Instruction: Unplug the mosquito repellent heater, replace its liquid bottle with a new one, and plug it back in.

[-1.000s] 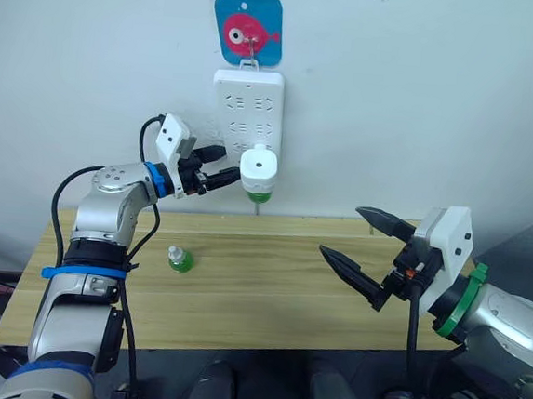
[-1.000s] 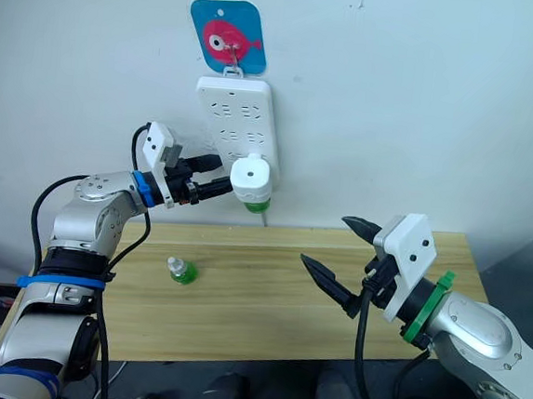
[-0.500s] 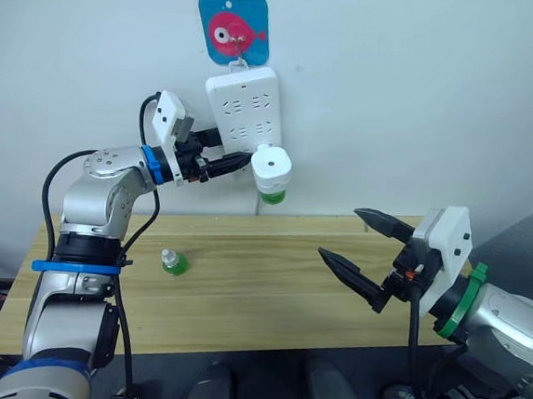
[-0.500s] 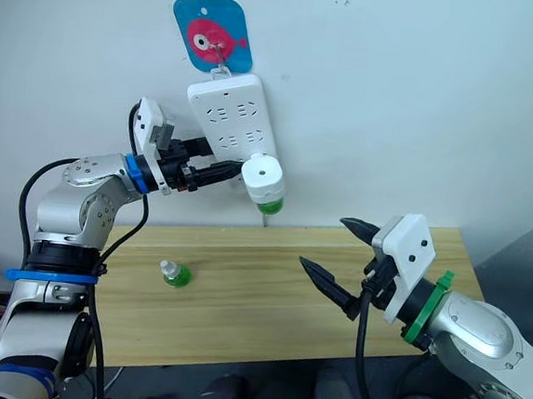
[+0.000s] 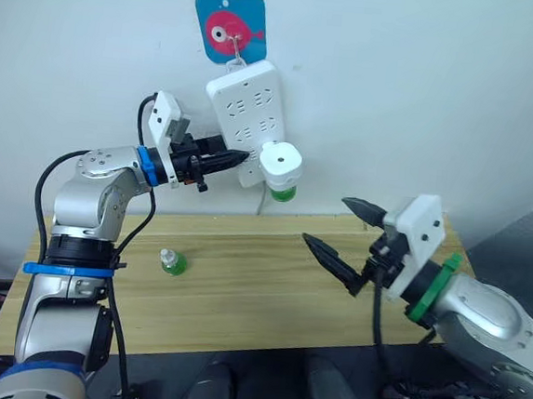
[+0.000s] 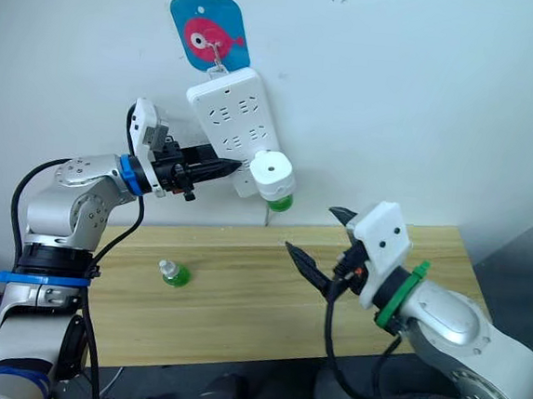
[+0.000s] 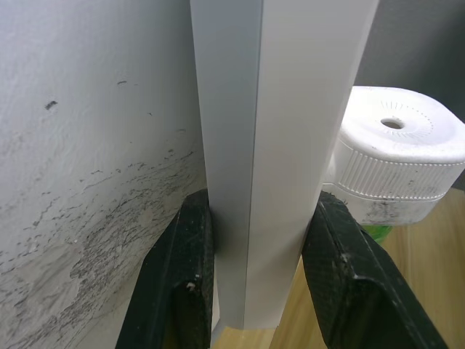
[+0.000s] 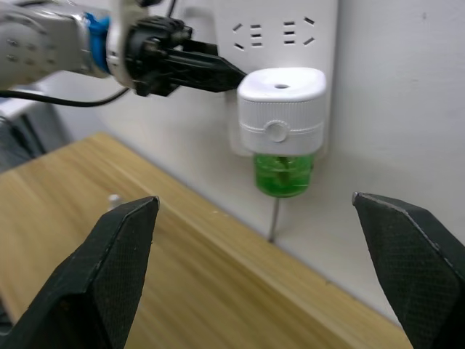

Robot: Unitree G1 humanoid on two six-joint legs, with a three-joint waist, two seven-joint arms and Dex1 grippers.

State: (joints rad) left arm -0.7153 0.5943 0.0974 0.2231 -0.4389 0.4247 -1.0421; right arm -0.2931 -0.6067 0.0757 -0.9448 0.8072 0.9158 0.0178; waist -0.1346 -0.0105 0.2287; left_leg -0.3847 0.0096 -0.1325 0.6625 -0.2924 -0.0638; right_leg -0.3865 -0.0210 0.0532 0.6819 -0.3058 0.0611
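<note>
in the left eye view the mosquito repellent heater (image 5: pixel 281 166) sat plugged into the tilted power strip (image 5: pixel 244 121) above the desk (image 5: pixel 241 281). left wrist view: the left tool (image 7: pixel 254 280) clamped the strip's edge. right wrist view: the right tool (image 8: pixel 272 269) gaped wide, released.

A plain white wall (image 5: pixel 426 83) fills the far side of the scene, evenly lit, with faint grey scuffs and specks showing close up in the left wrist view. High on it, left of centre, hangs a blue square hook plate (image 5: pixel 229 25) bearing a pink fish. Against the wall stands a light wooden counter (image 5: pixel 239 300) of lengthwise planks. Dark floor (image 5: pixel 523 250) shows at the right.
</note>
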